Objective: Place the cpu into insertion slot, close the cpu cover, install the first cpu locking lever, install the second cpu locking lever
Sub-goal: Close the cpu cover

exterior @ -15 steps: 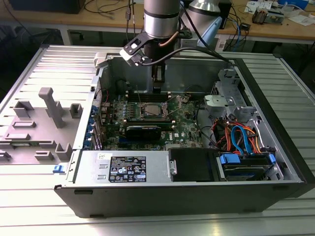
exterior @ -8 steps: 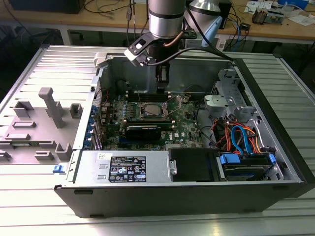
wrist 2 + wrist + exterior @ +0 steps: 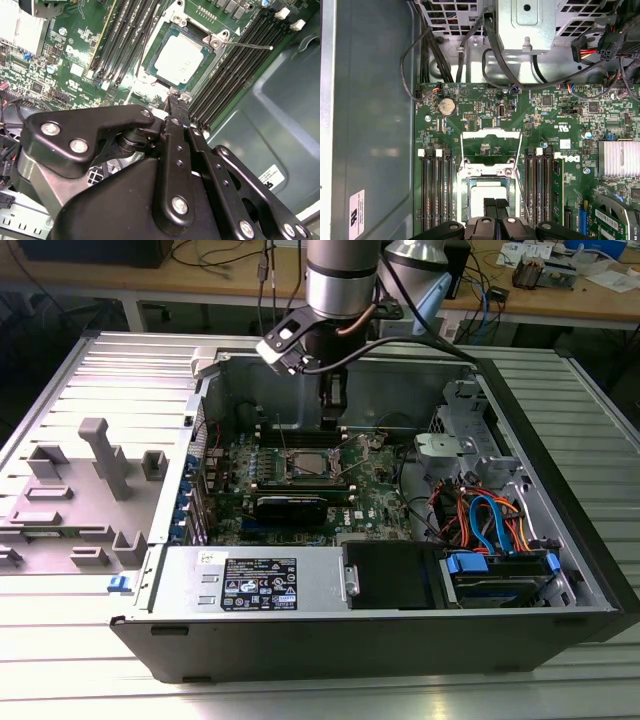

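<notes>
**Status.** The cpu (image 3: 178, 59) sits flat in the insertion slot (image 3: 465, 194) on the motherboard (image 3: 380, 505). The slot is toward the far side of the open case (image 3: 400, 630), which lies on the bench (image 3: 300, 702). The cpu cover (image 3: 491, 133) is swung open on the side of the slot away from the gripper (image 3: 495, 205), and green board shows through its cutout. One locking lever (image 3: 247, 46) stands unlatched, out to the side of the slot.

**Gripper.** The fingers are brought together, at most a slit apart, and hold nothing. They hang just above the slot's edge and, as far as can be judged, do not touch the chip.

**Step in hand (judged): closing the cover.**
- Contact the cover on its frame bar, never through the cutout.
- Keep the fingertips off the chip's metal top.
- Verify that the lever wires are clear of the plate so that it drops flat.
- Push lightly. The plate is thin and hinged and should swing freely.
- Avoid the memory slots (image 3: 434, 190) flanking the slot.
</notes>
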